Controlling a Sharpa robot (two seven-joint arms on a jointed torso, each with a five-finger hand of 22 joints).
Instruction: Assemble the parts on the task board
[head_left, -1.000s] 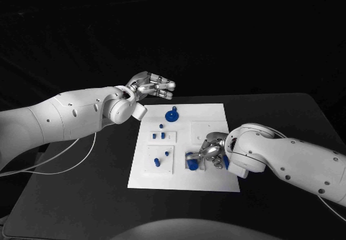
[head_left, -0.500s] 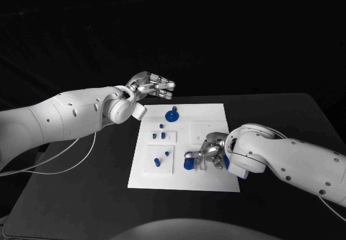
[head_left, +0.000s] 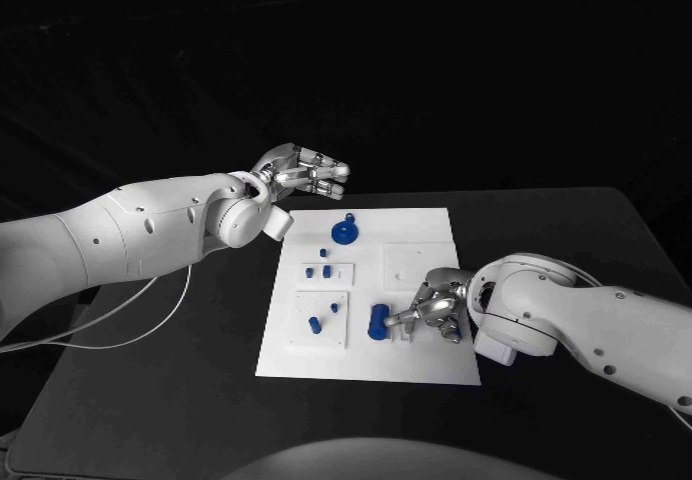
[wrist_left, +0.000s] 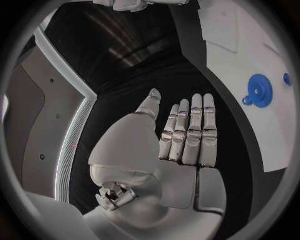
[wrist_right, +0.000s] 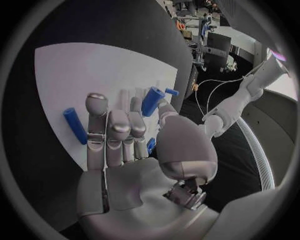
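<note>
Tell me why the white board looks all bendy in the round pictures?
In the left wrist view the fisheye lens curves the task board behind the left robot hand; in the right wrist view it bows the board's edge beyond the right robot hand; the head view keeps it straight.

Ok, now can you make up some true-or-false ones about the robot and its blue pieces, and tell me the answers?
1. The left hand is holding a blue part. False: it holds nothing, and its fingers are apart.
2. A round blue gear-shaped part lies on the task board. True.
3. The task board is black. False: it is white, and the table under it is black.
4. The right hand is over the task board. True.
</note>
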